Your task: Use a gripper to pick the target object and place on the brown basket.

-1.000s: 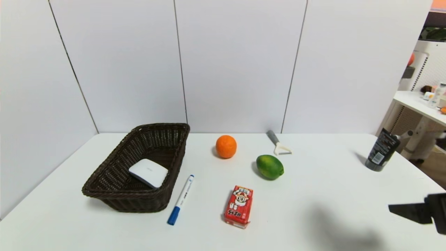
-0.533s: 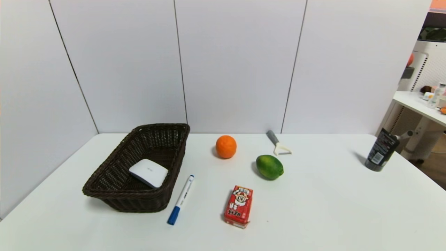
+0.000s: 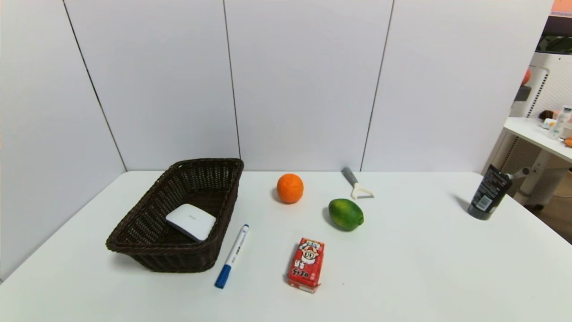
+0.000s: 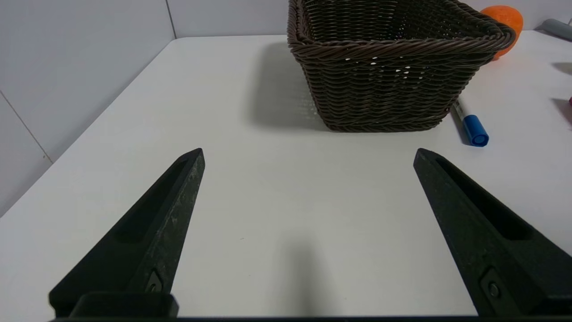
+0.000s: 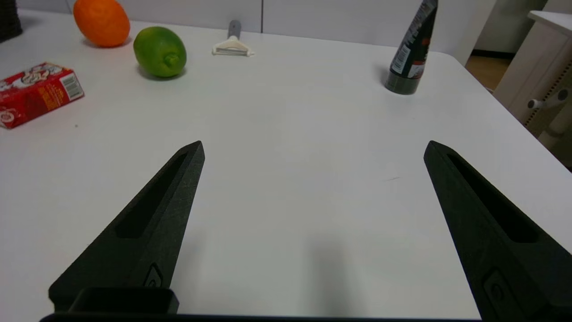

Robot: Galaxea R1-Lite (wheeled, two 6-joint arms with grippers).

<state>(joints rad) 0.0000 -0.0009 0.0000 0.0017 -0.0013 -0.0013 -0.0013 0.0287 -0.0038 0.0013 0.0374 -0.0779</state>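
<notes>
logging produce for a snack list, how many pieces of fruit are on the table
2: an orange near the back wall beside the brown basket, and a green lime in front of the peeler.

My right pincer (image 5: 313, 147), visible a second ago at the right edge of the head view above the surface (image 3: 424, 268), is now out of that view. Its shadow on the surface there is gone too. The wrist view shows its fingers spread wide, holding nothing.

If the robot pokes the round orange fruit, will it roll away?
Probably yes: the round orange fruit sits loose on the flat white table, with no flat side showing. Its dimpled skin likely grips better than smooth plastic. It looks firm, not squashy.
</notes>
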